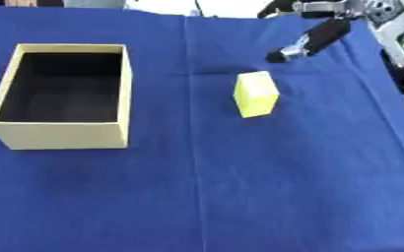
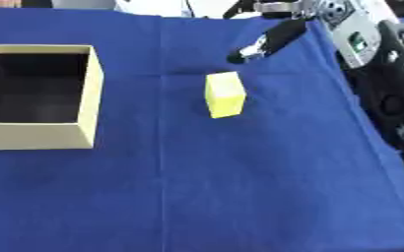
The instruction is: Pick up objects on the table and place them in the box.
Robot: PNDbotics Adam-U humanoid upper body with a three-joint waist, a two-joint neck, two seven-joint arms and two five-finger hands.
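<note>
Blue cloth (image 1: 240, 197) covers the tabotop, and on it, near the middle, a yellow block (image 1: 256, 93) sits a little askew, well apart from the box (image 1: 63, 135) at the left, whose dark inside shows nothing in it. The right robot hand (image 1: 313, 39) comes in from the upper right and hangs beyond the block, its one clearly visible finger stretched straight and pointing down toward it, not touching; it holds nothing. The left robot hand shows in neither view. The block looks like a small rigid cuboid with flat, plain faces, probably light, and unlikely to crush or bend. About as wide as it is tall, it should sit steadily, and the safer hold seems to be across two opposite faces, around mid-height, thumb on one side and fingers on the other. Smooth faces might slip if pinched only near the top edge.
</note>
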